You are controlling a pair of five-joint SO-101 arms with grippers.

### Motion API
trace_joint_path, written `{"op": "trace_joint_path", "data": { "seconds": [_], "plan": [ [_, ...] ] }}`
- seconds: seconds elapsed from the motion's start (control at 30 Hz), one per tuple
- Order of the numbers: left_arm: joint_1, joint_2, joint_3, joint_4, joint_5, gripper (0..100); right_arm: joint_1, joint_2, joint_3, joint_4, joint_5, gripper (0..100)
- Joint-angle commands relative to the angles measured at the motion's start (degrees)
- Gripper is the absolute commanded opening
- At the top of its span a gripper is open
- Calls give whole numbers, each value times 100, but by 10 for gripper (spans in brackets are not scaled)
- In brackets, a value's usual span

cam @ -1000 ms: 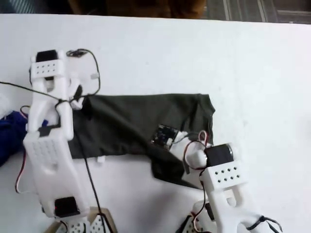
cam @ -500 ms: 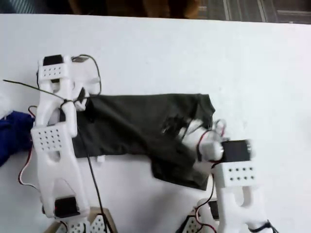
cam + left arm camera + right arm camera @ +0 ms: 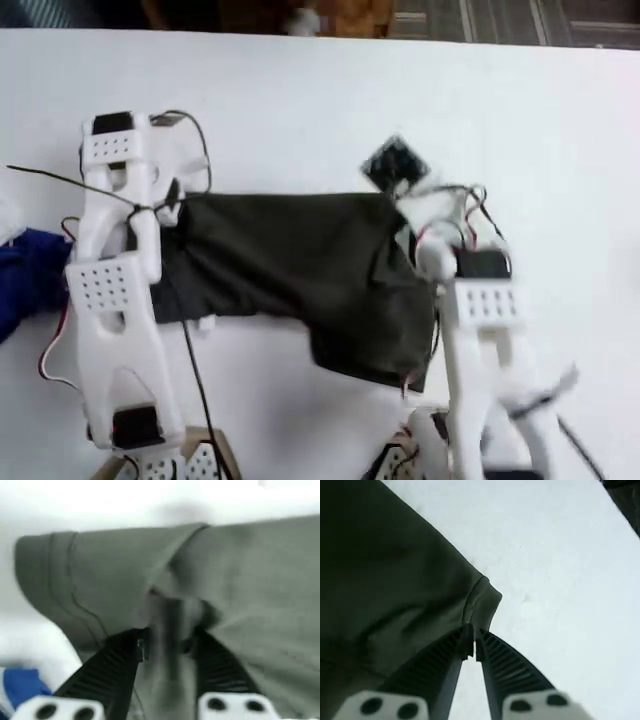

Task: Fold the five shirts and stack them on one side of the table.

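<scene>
Shirt: the dark green shirt (image 3: pixel 300 260) is lying across the middle of the white table (image 3: pixel 300 110), its right part doubled over.
Left arm: it is stretching out from the near edge, with the left gripper (image 3: pixel 167 642) clamping bunched fabric at the shirt's left end.
Right arm: it is standing along the shirt's right end, and I am seeing the right gripper (image 3: pixel 473 641) closed on nothing just over a hem corner.
Left edge: a blue garment (image 3: pixel 25 275) is lying there.

One dark shirt (image 3: pixel 290 260) at centre, one blue garment (image 3: pixel 25 275) at the left edge, one table (image 3: pixel 300 110), two arms: left arm (image 3: pixel 110 300), right arm (image 3: pixel 480 330).
</scene>
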Motion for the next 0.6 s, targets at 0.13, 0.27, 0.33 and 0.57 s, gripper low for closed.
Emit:
{"op": "trace_joint_path", "data": {
  "seconds": [0.13, 0.27, 0.33, 0.57],
  "plan": [
    [-79, 70, -127, -18, 211, 25, -110, 3749, -3903, 1675, -1301, 18],
    [-79, 79, -127, -18, 211, 24, -92, 5130, -5767, 2633, -1415, 19],
    [-79, 79, -127, -18, 211, 24, -84, 5631, -6453, 2888, -1415, 19],
    [-70, 79, -127, -18, 211, 24, -57, 7169, -8009, 3240, -1389, 19]
  ]
}}
